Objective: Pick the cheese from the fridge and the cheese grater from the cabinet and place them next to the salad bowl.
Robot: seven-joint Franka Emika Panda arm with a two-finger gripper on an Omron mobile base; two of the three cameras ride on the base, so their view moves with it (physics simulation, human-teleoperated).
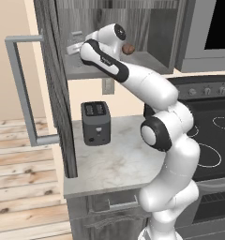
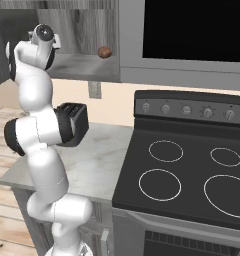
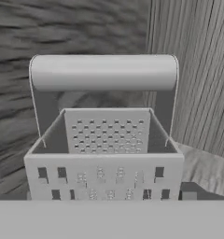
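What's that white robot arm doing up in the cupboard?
The white robot arm is reaching into the open dark grey wood-grain wall cabinet above the counter. Its gripper is open and points straight at a small silver-grey metal box grater standing on the shelf, but it has not grabbed it yet. A small brown round thing sits on the same shelf. Below, a dark two-slot toaster stands on the pale counter beside the black stove.

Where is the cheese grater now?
The cheese grater stands upright on the shelf of the open cabinet, close ahead in the hand view, above the toaster.
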